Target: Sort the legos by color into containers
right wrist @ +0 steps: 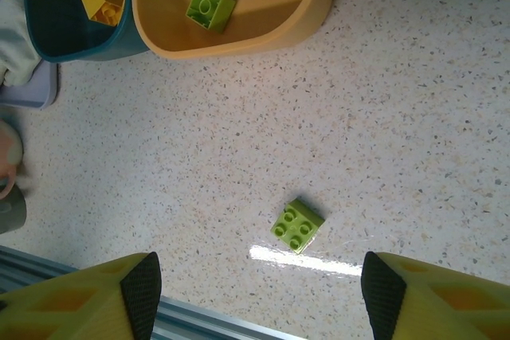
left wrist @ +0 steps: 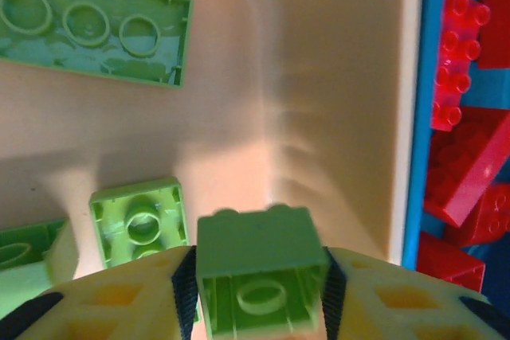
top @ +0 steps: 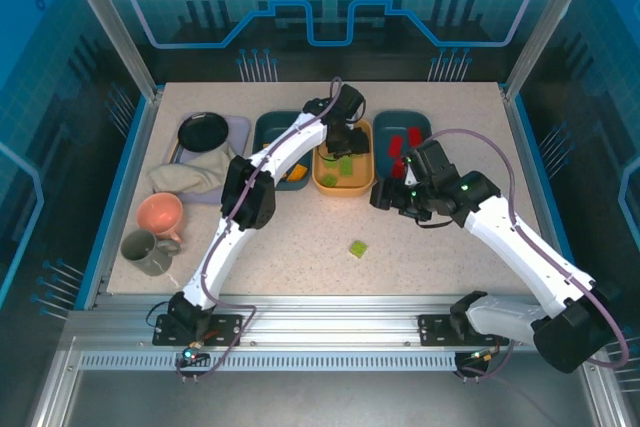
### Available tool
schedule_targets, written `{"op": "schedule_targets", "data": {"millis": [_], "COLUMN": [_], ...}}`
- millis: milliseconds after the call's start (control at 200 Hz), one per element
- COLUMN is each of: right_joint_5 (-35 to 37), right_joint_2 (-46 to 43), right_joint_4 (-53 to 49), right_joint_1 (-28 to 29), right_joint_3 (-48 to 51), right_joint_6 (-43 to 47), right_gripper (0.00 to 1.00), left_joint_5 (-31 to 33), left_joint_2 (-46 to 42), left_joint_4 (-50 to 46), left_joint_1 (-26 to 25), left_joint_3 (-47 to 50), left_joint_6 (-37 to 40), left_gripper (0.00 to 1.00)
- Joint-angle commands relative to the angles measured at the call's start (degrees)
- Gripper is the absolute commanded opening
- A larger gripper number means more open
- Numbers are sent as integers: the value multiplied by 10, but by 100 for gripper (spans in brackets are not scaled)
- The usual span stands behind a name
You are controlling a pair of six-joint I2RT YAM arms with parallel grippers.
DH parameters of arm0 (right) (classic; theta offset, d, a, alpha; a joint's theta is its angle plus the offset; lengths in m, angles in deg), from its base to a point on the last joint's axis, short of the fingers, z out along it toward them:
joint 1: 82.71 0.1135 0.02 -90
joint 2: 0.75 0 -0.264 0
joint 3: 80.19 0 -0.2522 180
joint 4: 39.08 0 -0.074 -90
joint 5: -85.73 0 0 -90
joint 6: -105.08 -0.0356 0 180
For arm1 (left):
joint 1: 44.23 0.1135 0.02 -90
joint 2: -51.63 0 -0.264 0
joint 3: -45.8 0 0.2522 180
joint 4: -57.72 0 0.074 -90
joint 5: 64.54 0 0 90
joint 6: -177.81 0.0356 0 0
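Legos (right wrist: 210, 5) nearly sorted: my left jaws, narrow, pinch a green brick (left wrist: 259, 276) over the orange-yellow tray (left wrist: 343, 117), lower centre. Right jaws gape empty above the stray brick (right wrist: 297, 225) on the table (right wrist: 398, 117); I'd descend squarely, then close.

Bare tabletop (top: 300, 247) surrounds the stray green brick (top: 358, 248).

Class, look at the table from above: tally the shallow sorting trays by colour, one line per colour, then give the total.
Dark teal trays: 2
Orange-yellow tray: 1
Total: 3
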Motion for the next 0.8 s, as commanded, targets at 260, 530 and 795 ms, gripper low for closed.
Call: {"op": "schedule_targets", "data": {"millis": [260,530,795], "right_joint_5": [-18,45,15], "right_joint_2": [7,105,252], "right_joint_4": [-14,-87,-41], "right_joint_1": [-4,51,114], "right_joint_3": [12,1,-8], "right_joint_6": [16,33,-137], "right_gripper": [69,72,77], "left_joint_5": [-35,24,23], "left_joint_2": [-19,-208,-524], "left_joint_4": [14,29,134], "left_joint_1": [8,10,8], "left_joint_3": [-13,147,567], "left_joint_6": [-27,-55,-106], "left_gripper": [62,69,74]}}
